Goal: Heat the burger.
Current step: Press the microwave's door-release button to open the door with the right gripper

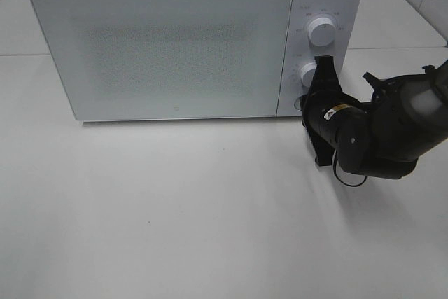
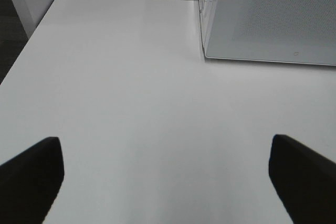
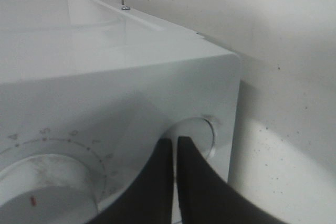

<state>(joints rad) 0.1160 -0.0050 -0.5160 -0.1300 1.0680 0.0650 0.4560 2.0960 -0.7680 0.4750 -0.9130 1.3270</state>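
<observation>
The burger is out of your sight. Your right gripper point(image 3: 173, 142), pinched closed, points at the round button point(image 3: 203, 132) on the microwave point(image 1: 168, 40), right-centre of frame; left gripper point(image 2: 165, 140) gapes wide.

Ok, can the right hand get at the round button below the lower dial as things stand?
Likely yes: the right hand, shut, has its tips right at the round button on the microwave panel, with nothing between them. Whether they touch it I cannot tell.

Nothing legible. Marks around the dials point(image 1: 323, 31) of the microwave point(image 1: 168, 40) are too small. The yellow label point(image 1: 334, 110) on the right arm point(image 1: 392, 131) is blurred.
</observation>
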